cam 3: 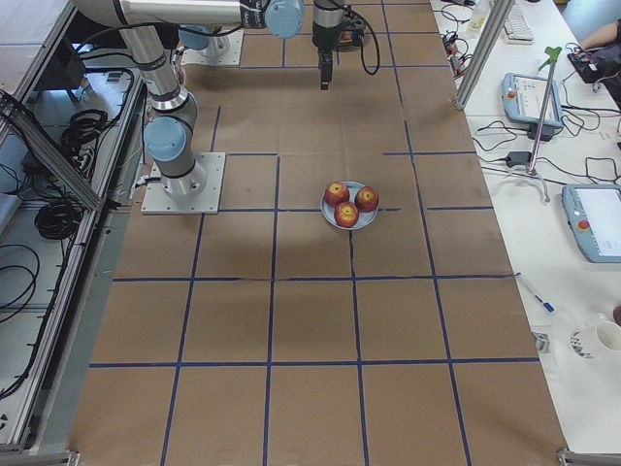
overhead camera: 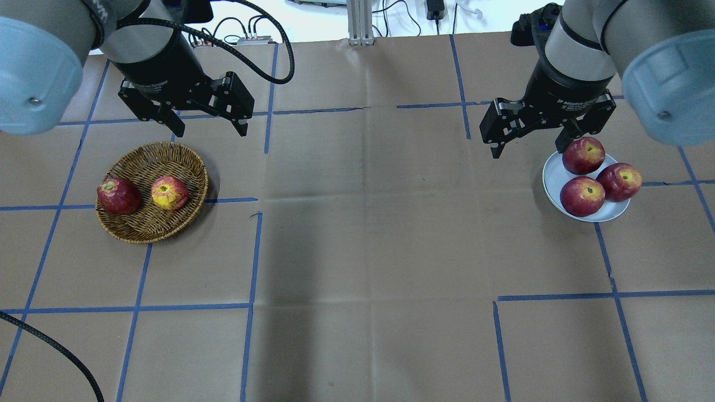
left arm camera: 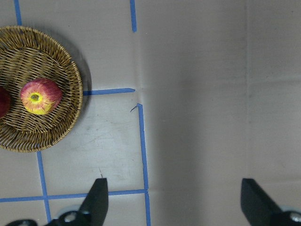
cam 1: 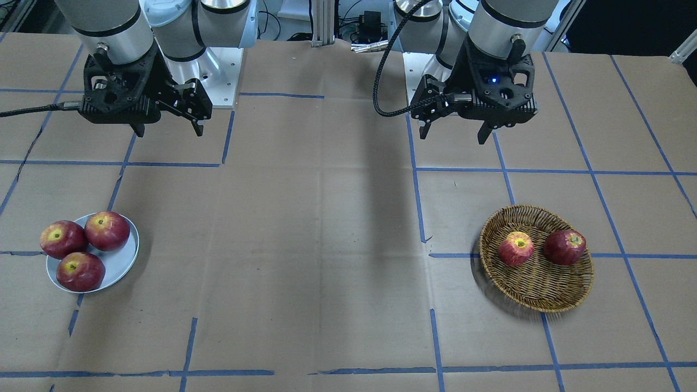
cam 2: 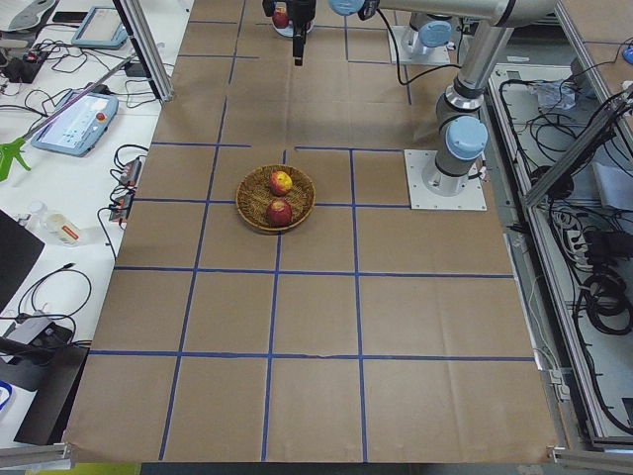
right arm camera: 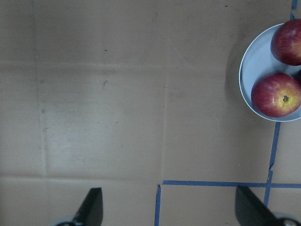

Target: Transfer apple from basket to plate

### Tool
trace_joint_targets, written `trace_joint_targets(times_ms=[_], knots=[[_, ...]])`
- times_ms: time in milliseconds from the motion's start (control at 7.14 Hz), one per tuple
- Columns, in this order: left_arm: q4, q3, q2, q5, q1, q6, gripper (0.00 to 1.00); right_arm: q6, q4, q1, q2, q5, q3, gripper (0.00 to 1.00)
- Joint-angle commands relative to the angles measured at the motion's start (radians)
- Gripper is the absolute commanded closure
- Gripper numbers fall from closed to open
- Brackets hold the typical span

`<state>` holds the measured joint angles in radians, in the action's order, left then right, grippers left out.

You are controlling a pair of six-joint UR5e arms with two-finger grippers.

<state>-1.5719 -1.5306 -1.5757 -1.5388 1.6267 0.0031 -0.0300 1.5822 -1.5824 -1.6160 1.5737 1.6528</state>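
The streaky orange-red apple [overhead camera: 170, 192] with a yellow top lies in the round wicker basket [overhead camera: 146, 162], next to a darker red apple [overhead camera: 118, 196]. It also shows in the front view [cam 1: 516, 248] and the left wrist view [left arm camera: 41, 96]. My left gripper [overhead camera: 208, 133] is open and empty. It hangs above the table to the right of the basket. The pale grey-blue plate [overhead camera: 553, 174] holds three glossy dark-red apples [overhead camera: 582, 195]. My right gripper [overhead camera: 528, 149] is open and empty, above the table by the plate's left edge.
The table is brown cardboard with blue tape grid lines [overhead camera: 254, 251]. The basket [cam 1: 539, 288] and the plate [cam 1: 122, 261] sit far apart at opposite ends. The arm bases [cam 1: 223, 76] stand at the robot's side of the table.
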Motion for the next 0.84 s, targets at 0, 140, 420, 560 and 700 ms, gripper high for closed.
trace_joint_targets(times_ms=[0, 140, 420, 560, 700], knots=[[0.000, -0.002, 0.000, 0.000, -0.001, 0.000, 0.01, -0.001, 0.001, 0.001, -0.001, 0.000, -0.002, 0.00], [0.000, -0.002, 0.000, 0.000, -0.001, 0.000, 0.01, -0.001, 0.001, 0.001, -0.001, -0.001, -0.004, 0.00], [0.000, -0.002, 0.000, 0.000, -0.001, 0.000, 0.01, -0.001, -0.001, -0.001, -0.002, -0.001, -0.010, 0.00], [0.000, -0.002, 0.000, 0.000, -0.001, 0.000, 0.01, -0.001, -0.001, 0.001, -0.007, -0.001, -0.010, 0.00], [0.000, 0.000, 0.002, 0.000, -0.001, 0.002, 0.01, 0.001, 0.001, -0.001, -0.007, -0.004, -0.010, 0.00]])
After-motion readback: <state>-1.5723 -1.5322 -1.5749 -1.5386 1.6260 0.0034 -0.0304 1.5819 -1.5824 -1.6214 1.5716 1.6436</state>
